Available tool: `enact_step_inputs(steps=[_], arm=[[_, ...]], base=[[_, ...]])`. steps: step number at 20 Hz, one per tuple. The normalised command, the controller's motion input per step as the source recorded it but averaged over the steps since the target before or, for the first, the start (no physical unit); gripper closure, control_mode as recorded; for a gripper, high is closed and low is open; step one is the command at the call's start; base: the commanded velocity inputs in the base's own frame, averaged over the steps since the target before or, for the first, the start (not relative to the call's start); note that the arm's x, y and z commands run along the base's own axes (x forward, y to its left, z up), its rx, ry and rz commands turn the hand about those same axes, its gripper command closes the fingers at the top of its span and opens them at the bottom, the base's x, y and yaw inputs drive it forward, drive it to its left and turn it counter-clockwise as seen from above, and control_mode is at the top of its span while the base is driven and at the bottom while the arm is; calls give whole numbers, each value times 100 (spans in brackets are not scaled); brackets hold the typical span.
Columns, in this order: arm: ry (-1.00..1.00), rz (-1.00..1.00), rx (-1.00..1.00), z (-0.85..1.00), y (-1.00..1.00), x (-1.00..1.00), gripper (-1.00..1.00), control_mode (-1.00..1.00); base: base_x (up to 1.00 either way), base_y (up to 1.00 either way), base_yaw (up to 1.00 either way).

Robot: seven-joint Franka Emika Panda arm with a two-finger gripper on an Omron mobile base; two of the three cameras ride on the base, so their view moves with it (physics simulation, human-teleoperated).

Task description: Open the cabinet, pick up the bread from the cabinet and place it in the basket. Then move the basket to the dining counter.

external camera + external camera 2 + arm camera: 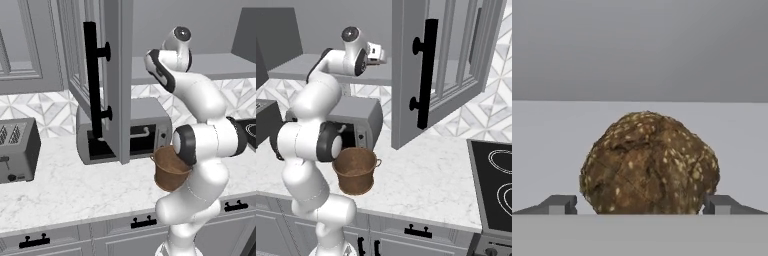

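Note:
The cabinet door [117, 75] with its black bar handle [426, 75] hangs swung open. My arm reaches past it into the cabinet, and the hand shows in the right base view. In the hand view the bread [648, 162], a rough brown seeded lump, sits close up on the grey inner shelf [552, 135]. My gripper [639, 205] is open, with one fingertip [559, 204] on each side of the bread's base and no squeeze showing. The woven basket [169, 167] [355, 170] stands on the marble counter below, beside my arm. The dining counter is out of view.
A grey toaster oven [145, 130] stands behind the basket under the open door. A toaster [17, 150] is at the far left of the counter [75, 190]. A black stovetop [493, 185] lies at the right. The open door juts out over the counter.

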Motion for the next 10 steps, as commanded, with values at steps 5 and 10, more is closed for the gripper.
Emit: enact_step_inputs(steps=[5, 10], arm=[[2, 0, 3, 0, -20, 43, -100, -100], [1, 0, 0, 0, -6, 34, 100, -100]], base=[[0, 0, 0], [0, 0, 0]])
